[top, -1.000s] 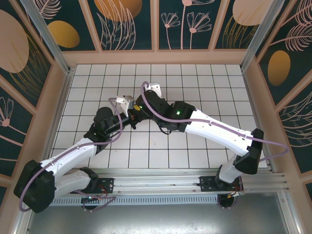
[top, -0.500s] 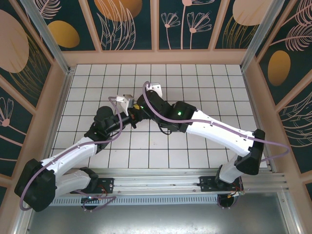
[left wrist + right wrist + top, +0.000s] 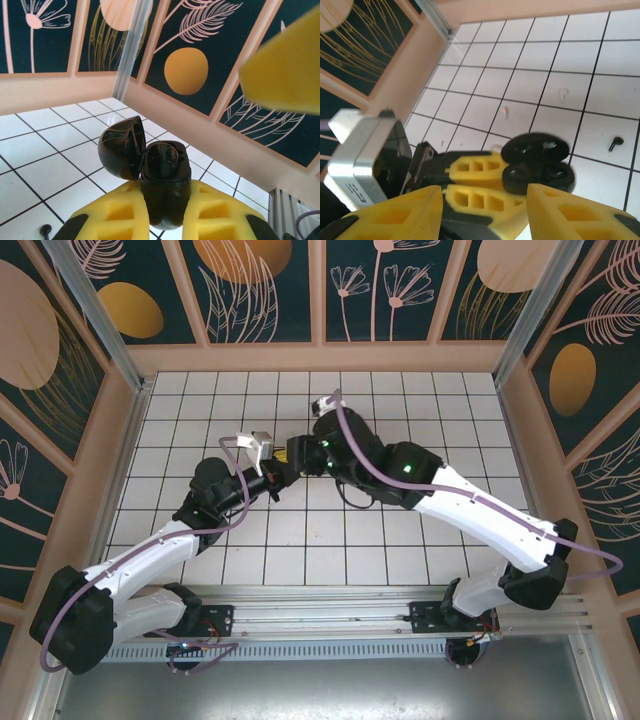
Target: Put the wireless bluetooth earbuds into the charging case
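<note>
My left gripper (image 3: 165, 212) is shut on the black charging case (image 3: 165, 172), held off the tiles with its lid (image 3: 120, 150) swung open to the left. A glossy black earbud (image 3: 169, 156) sits in the case's well. My right gripper (image 3: 485, 212) hangs just above the case (image 3: 538, 172), its yellow fingers (image 3: 395, 217) apart with nothing between them; one of its fingers (image 3: 285, 70) shows blurred at the upper right of the left wrist view. A second tiny black earbud (image 3: 616, 142) lies on the white tiles (image 3: 45, 230). From the top camera, both grippers (image 3: 292, 462) meet near mid-table.
White tiled floor (image 3: 400, 400) with pink walls (image 3: 330, 358) on three sides. Two small pale marks (image 3: 563, 94) lie on tiles beyond the case. The left wrist camera housing (image 3: 360, 165) sits close beside my right gripper's left finger.
My right gripper has opened and its arm has risen a little from the case. The left arm has held still with the case.
</note>
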